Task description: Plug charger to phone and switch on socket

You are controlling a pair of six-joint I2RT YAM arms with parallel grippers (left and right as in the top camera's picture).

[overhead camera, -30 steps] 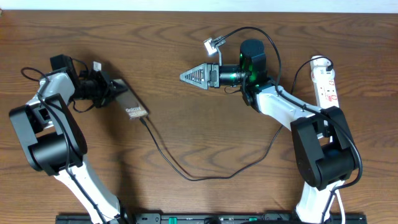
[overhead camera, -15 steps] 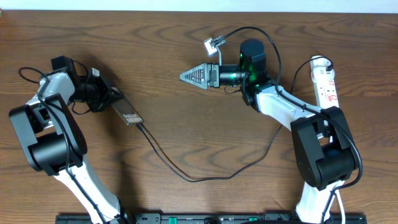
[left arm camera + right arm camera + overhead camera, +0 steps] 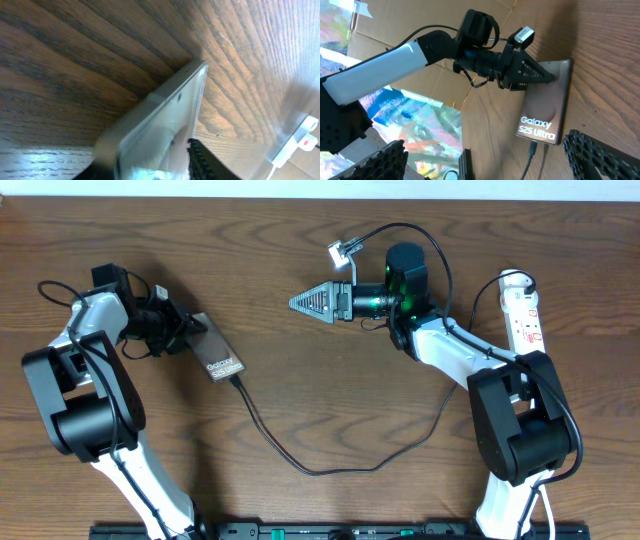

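Observation:
The phone (image 3: 220,355) is a dark slab with white "Galaxy S25 Ultra" text, lying left of centre; it also shows in the right wrist view (image 3: 545,107) and, blurred, in the left wrist view (image 3: 165,120). My left gripper (image 3: 188,332) is opening at the phone's far end (image 3: 547,76) (image 3: 150,160). The charger cable (image 3: 300,465) is thin and black. Its plug tip (image 3: 236,379) sits in the phone's near end (image 3: 532,147). The cable loops right towards the white socket (image 3: 525,310) at the far right. My right gripper (image 3: 296,303) hangs open and empty mid-table (image 3: 490,155).
A black rail (image 3: 330,532) runs along the table's front edge. The right wrist view shows cardboard (image 3: 420,20) and a colourful sheet (image 3: 415,120) beyond the table's left edge. The right arm's base (image 3: 520,430) stands at the front edge.
The left gripper has turned the phone from tilted on edge to face up and shifted it slightly right; the cable end followed. The right arm has not moved.

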